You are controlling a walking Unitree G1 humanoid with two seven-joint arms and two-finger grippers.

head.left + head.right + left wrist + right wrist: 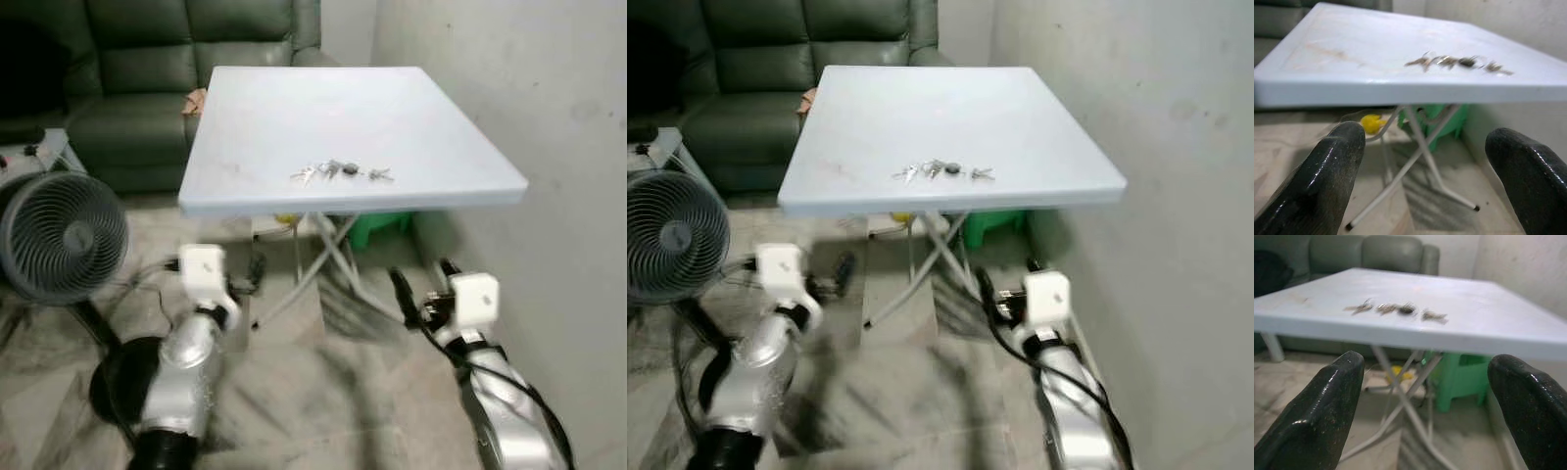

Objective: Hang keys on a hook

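Observation:
A bunch of keys (338, 171) lies strung out in a row near the front edge of a white folding table (294, 108). In the wrist views the keys (1454, 62) (1400, 309) sit on the tabletop, ahead of both grippers. My left gripper (253, 274) hangs in front of the table, a little higher than its top, open with nothing between its fingers (1327, 171). On the right side my right gripper (423, 279) is also higher than the table's top, open and empty, its fingers (1322, 401) spread wide.
A grey floor fan (61, 235) stands at my left. A dark green sofa (176, 69) is behind the table. A bare wall (549, 117) runs close along the right. Under the table are crossed metal legs (328, 259), a green stool (382, 227) and a small yellow object (1371, 123).

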